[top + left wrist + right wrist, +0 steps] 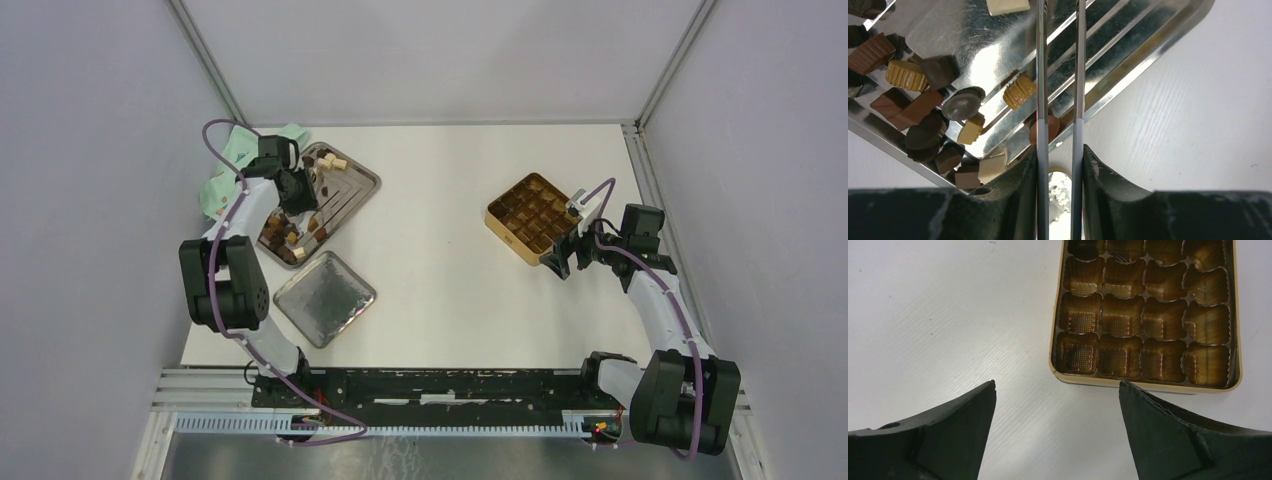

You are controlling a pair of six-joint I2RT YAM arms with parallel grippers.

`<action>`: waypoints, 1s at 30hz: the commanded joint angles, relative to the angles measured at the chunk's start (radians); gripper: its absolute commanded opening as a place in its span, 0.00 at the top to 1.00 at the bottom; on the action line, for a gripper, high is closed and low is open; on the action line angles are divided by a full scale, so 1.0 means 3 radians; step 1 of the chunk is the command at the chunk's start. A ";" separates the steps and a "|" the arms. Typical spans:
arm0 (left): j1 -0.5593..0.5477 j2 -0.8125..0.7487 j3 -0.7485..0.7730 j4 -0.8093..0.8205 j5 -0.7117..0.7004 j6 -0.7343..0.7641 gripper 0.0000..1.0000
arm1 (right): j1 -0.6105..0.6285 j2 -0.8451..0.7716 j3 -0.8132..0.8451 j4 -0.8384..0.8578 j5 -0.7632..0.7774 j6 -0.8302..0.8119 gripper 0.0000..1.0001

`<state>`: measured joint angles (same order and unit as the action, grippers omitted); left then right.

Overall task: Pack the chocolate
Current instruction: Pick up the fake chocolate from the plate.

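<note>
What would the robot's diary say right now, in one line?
left gripper: narrow gap, over small chocolate pieces on shiny ribbed metal tray | right gripper: open, beside square gold tin

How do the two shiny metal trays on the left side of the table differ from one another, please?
The far tray holds the chocolate pieces; the near tray holds none. The far tray's floor has long grooves; the near tray's shows none. The left gripper hangs over the far tray, not the near tray. Both are shiny, round-cornered and turned corner-on in the top view.
</note>
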<state>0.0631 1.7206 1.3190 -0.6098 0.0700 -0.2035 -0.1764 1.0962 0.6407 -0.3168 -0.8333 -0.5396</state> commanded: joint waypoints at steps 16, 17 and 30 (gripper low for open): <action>-0.0463 -0.1431 -0.0922 0.0678 0.1519 -0.0369 0.98 | 0.0012 -0.0069 0.0038 0.0013 0.0047 -0.0005 0.02; -0.0594 -0.1485 -0.0972 0.0801 0.1558 -0.0479 0.98 | 0.0010 -0.0079 0.0034 0.0025 0.0086 -0.0006 0.02; -0.2078 -0.1086 -0.0743 0.1796 0.1320 -0.1055 0.98 | -0.0409 -0.0290 -0.0090 0.0536 0.1306 0.0554 0.02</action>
<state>-0.4839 1.3182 1.0012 -0.2134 0.4919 -0.4572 -0.2668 1.0218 0.6254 -0.2256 -0.5503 -0.4454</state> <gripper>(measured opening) 0.381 0.979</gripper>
